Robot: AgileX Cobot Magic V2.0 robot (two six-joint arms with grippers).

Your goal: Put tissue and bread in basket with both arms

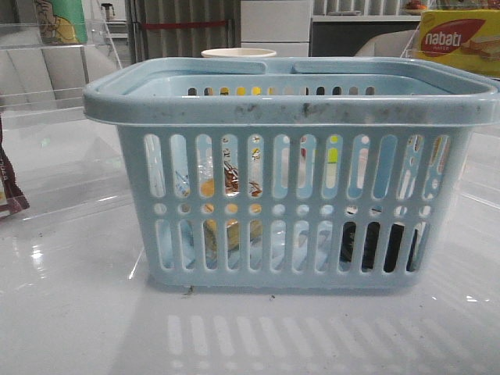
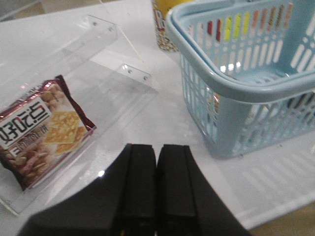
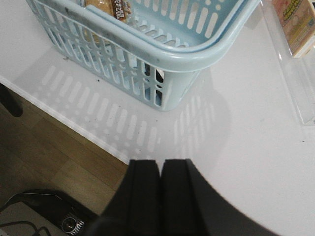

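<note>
The light-blue basket (image 1: pixel 289 105) stands in the middle of the table, close to the front camera. The bread (image 1: pixel 231 178), golden in a clear bag, shows through the slots in the basket's left half, and also in the right wrist view (image 3: pixel 106 7). The blackish tissue pack (image 1: pixel 375 246) lies low in the basket's right half, seen through the lower slots. My left gripper (image 2: pixel 157 147) is shut and empty, over the table to the left of the basket (image 2: pixel 246 83). My right gripper (image 3: pixel 161 162) is shut and empty, near the table's front edge, apart from the basket (image 3: pixel 162 56).
A dark brown-red cracker packet (image 2: pixel 42 130) lies in a clear acrylic tray (image 2: pixel 113 54) left of the basket. A yellow-red nabati box (image 1: pixel 461 39) stands at the back right. A paper cup (image 1: pixel 238 53) stands behind the basket. The table edge (image 3: pixel 74 123) drops to wooden floor.
</note>
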